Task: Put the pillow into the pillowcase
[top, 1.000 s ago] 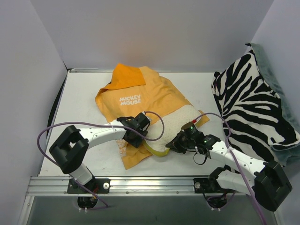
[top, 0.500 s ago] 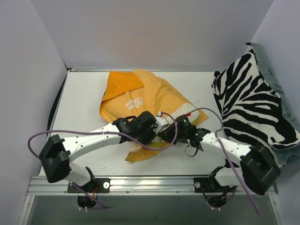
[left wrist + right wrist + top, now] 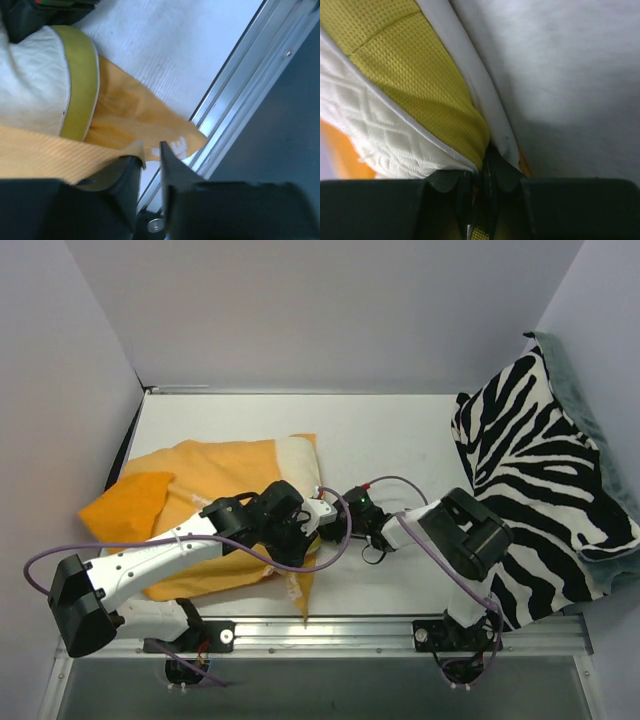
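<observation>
The orange pillowcase (image 3: 200, 475) lies crumpled at the left of the table, one corner hanging toward the near rail. The cream pillow (image 3: 298, 455) shows only as a strip at the case's right edge, the rest covered. In the left wrist view the pillow (image 3: 30, 75) and its yellow-green trim sit inside the pillowcase (image 3: 130, 100). My left gripper (image 3: 302, 538) (image 3: 151, 152) stands slightly open, the orange hem lying over one finger and the gap empty. My right gripper (image 3: 340, 508) (image 3: 487, 150) is shut on the pillow (image 3: 395, 125), pinching its trim corner.
A zebra-striped cushion (image 3: 530, 470) leans against the right wall over a grey-green cloth (image 3: 590, 420). The aluminium rail (image 3: 330, 630) (image 3: 250, 75) runs along the near edge, close under the left gripper. Purple cables loop beside both arms.
The right arm has swept left and the left one has risen, dragging pillowcase and pillow from the table's middle to the left front. The case now covers most of the pillow and only a little of its print shows.
</observation>
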Robot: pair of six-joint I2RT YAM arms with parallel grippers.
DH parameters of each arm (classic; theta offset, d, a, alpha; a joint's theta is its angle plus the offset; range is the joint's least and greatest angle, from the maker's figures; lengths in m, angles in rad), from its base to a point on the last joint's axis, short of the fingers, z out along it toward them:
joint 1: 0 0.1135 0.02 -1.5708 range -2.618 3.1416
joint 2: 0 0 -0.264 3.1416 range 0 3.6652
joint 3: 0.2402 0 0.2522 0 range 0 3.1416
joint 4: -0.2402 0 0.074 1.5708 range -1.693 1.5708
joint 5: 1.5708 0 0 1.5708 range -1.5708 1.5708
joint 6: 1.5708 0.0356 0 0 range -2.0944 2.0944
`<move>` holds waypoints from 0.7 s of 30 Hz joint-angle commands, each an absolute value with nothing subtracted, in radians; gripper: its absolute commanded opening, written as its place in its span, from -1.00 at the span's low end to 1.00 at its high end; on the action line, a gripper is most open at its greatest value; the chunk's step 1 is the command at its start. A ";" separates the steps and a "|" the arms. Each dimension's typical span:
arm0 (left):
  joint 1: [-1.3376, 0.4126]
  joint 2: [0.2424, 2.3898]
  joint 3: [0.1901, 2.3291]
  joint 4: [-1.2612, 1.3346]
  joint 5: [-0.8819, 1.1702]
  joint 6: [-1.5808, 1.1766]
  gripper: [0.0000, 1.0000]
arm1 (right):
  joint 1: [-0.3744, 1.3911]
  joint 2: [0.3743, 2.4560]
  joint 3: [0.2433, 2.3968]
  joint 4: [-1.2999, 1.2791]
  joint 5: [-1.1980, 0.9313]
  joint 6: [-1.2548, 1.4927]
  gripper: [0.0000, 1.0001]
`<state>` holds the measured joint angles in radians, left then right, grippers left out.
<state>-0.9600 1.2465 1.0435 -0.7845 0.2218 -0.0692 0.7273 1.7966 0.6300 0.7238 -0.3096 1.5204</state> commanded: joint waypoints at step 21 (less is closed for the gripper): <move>-0.948 1.385 0.968 -0.695 -0.255 -0.245 0.93 | 0.764 1.515 0.568 0.437 -0.474 1.362 0.01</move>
<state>-0.9501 1.3655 0.9882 -0.7334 -0.1852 -0.2546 0.7849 1.6566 0.6163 0.5838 -0.4980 1.3785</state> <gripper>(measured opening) 0.965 0.497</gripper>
